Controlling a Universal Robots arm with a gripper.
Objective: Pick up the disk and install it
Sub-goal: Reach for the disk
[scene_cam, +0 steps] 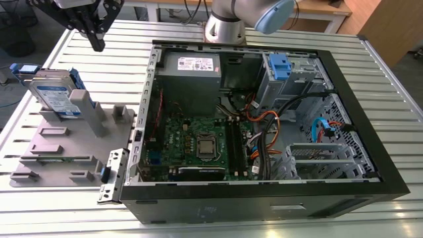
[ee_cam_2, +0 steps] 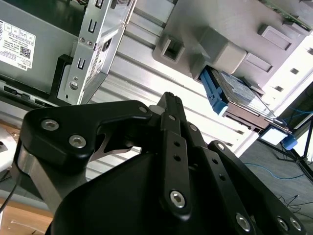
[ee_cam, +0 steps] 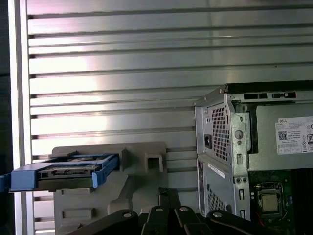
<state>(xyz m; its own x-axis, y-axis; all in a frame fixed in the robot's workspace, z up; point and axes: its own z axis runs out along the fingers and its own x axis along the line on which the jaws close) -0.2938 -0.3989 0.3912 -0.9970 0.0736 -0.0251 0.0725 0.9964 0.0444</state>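
1. Currently you are at the pick-up step. In the exterior view the gripper [scene_cam: 98, 45] hangs over the slatted table [scene_cam: 66, 218], beyond the grey holder [scene_cam: 79, 144] and apart from the disk [scene_cam: 53, 96].
2. Its fingers look pressed together with nothing between them, as both wrist views suggest.
3. The disk stands on edge, leaning, in the holder at the exterior view's left. It is outside the computer case [scene_cam: 370, 124], so nothing is installed yet.
4. By my judgement, a grasp calls for parted fingers lined up over the disk's upper edge, between its blue rails.
5. You have open room around the gripper. Mind the holder's upright posts just beside the disk and the case wall nearby. Cables [scene_cam: 290, 114] crowd the space by the drive bay [scene_cam: 279, 67].
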